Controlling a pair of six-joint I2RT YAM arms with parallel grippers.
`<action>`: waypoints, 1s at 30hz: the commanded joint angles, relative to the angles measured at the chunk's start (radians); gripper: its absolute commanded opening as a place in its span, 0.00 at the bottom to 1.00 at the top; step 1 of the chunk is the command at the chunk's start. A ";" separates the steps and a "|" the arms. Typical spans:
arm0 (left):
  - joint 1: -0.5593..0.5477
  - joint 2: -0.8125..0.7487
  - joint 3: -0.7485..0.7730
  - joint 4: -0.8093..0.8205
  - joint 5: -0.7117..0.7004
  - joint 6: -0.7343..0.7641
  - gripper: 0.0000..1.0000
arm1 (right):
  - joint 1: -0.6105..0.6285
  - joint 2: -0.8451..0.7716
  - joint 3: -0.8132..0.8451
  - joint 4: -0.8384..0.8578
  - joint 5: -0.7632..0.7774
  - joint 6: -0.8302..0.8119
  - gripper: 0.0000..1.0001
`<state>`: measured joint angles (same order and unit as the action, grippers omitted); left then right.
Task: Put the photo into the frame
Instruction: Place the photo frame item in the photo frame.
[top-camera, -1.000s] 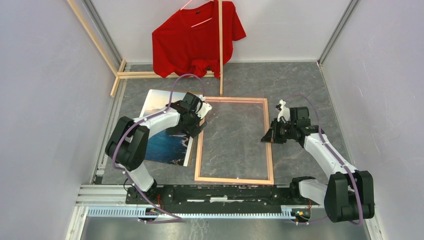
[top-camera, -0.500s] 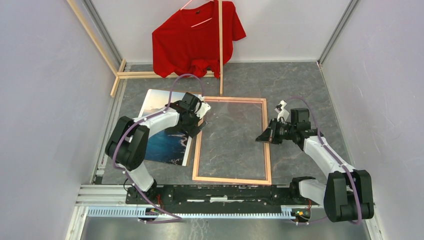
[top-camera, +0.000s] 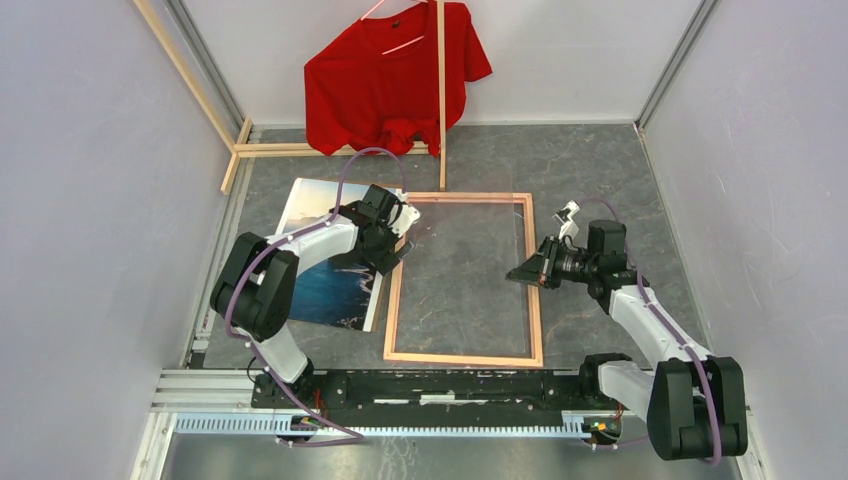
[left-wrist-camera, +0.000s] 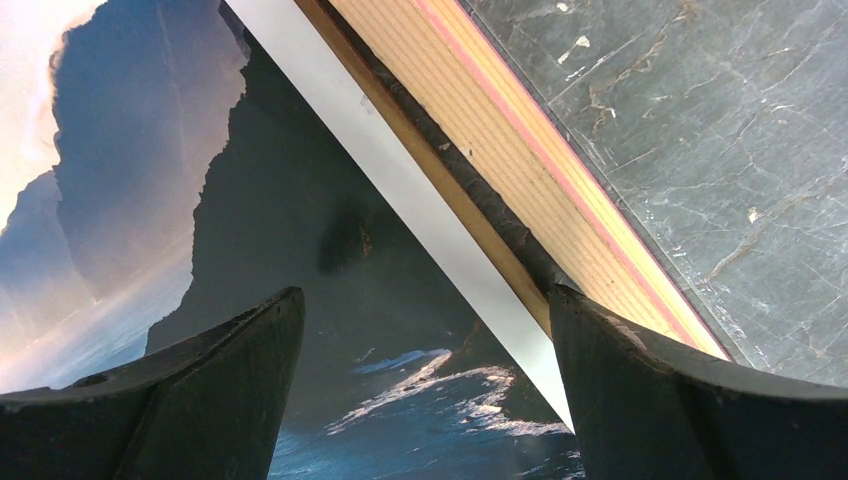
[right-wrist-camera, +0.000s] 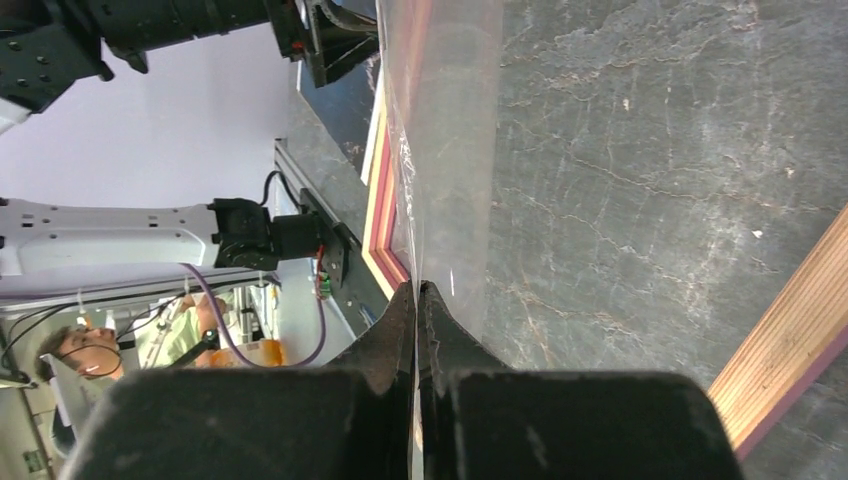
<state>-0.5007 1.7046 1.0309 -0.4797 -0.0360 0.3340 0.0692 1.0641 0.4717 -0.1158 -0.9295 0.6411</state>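
Where the photo lies: the photo (top-camera: 325, 290) is flat on the table (top-camera: 600, 170), picture side up. It is just left of the frame (top-camera: 465, 359), with its white-bordered right edge close to the frame's left rail.
Frame: it lies flat mid-table with the pale wood side up and pink showing along the edges.
Left gripper: the left gripper (top-camera: 397, 243) hangs low over the seam between print and rail. Its jaws are wide apart and hold nothing, one finger above the print and the other above the rail.
Right gripper: the right gripper (top-camera: 522, 272) has its fingers pressed together on the edge of a clear sheet (right-wrist-camera: 450, 150). The sheet is tilted up over the frame's right side.
Photo, handling: probably thin, light and floppy, with a glossy face. A one-corner pinch would likely let it sag or crease. The white border along a free edge, away from the frame, looks the safest hold.
Frame, handling: likely stiff but light, so it may skid when nudged and wants steadying at a rail.
Clear sheet, handling: seemingly thin, slick and hard to see, so it could slip from a narrow pinch.
Surface: grey, marbled and smooth. A flat print offers little to get under.
Room: pale walls close in on three sides. At the back, a wooden-stick rack (top-camera: 441, 100) carries a red shirt (top-camera: 390, 80).
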 joint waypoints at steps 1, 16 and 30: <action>-0.013 -0.010 -0.011 0.036 0.058 -0.017 0.98 | -0.013 -0.025 -0.002 0.150 -0.099 0.096 0.00; -0.013 -0.016 -0.017 0.035 0.067 -0.018 0.98 | -0.017 0.059 0.026 -0.150 0.119 -0.205 0.04; -0.013 -0.011 -0.029 0.046 0.074 -0.015 0.97 | -0.017 0.005 0.036 0.037 -0.020 0.009 0.00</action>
<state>-0.4995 1.7027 1.0172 -0.4721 -0.0429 0.3340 0.0410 1.1152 0.4747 -0.2230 -0.8356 0.5385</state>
